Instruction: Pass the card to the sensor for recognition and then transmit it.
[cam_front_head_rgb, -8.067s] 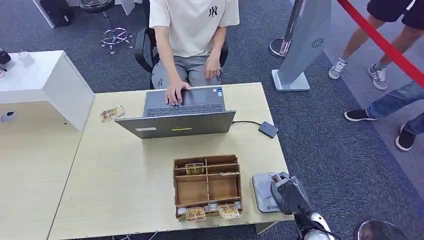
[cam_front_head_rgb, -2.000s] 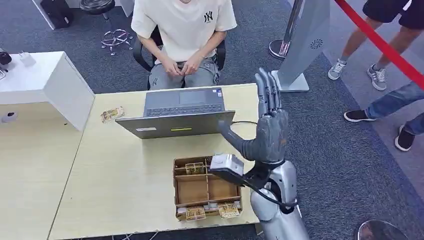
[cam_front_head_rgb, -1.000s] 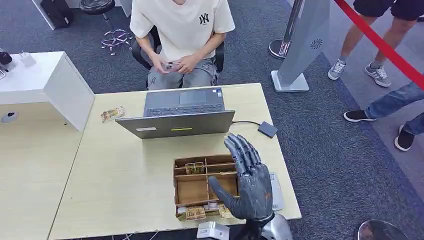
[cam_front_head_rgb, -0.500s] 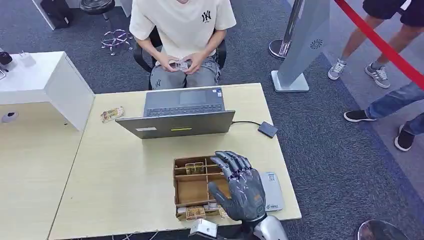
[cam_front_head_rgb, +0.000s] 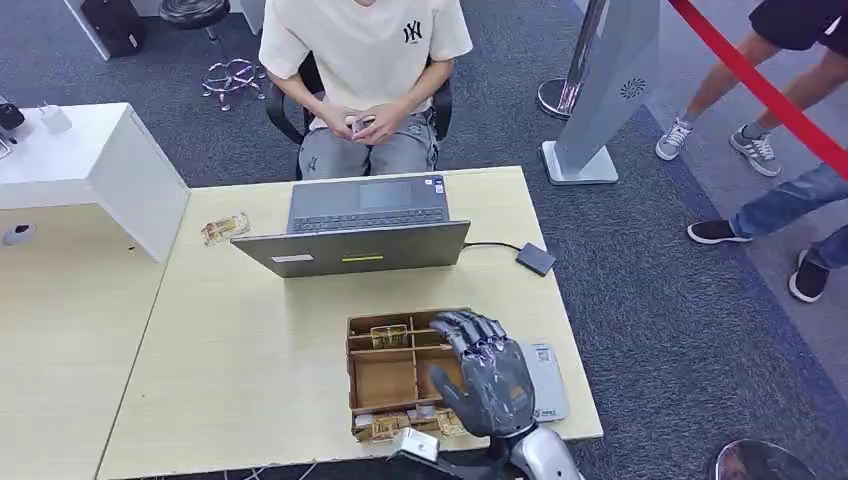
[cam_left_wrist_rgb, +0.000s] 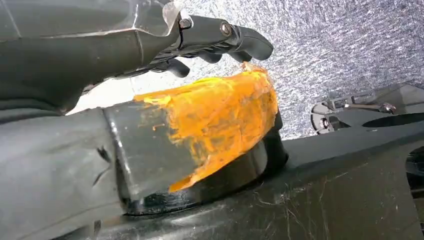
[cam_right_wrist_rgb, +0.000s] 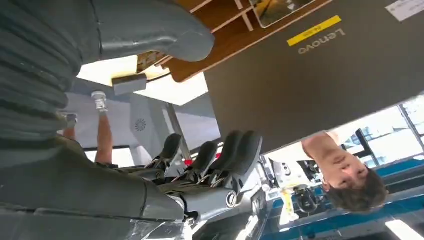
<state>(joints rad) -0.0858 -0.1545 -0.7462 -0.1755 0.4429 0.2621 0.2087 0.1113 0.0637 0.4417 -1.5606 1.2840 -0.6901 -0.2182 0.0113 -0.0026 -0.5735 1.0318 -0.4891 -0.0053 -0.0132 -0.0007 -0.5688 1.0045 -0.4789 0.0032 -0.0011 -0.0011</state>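
Right hand (cam_front_head_rgb: 487, 385) is hovering empty, fingers loosely apart, over the wooden card box (cam_front_head_rgb: 385, 382) near the counter's front edge (card reader (cam_front_head_rgb: 547, 383) just beside it), so I'd guess next is pinching a card (cam_front_head_rgb: 390, 336).

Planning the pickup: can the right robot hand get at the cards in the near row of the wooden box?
Probably yes. The right robot hand hovers right over the wooden box, fingers apart and empty, and the cards lie uncovered in the near row, beside its thumb. Nothing stands between.
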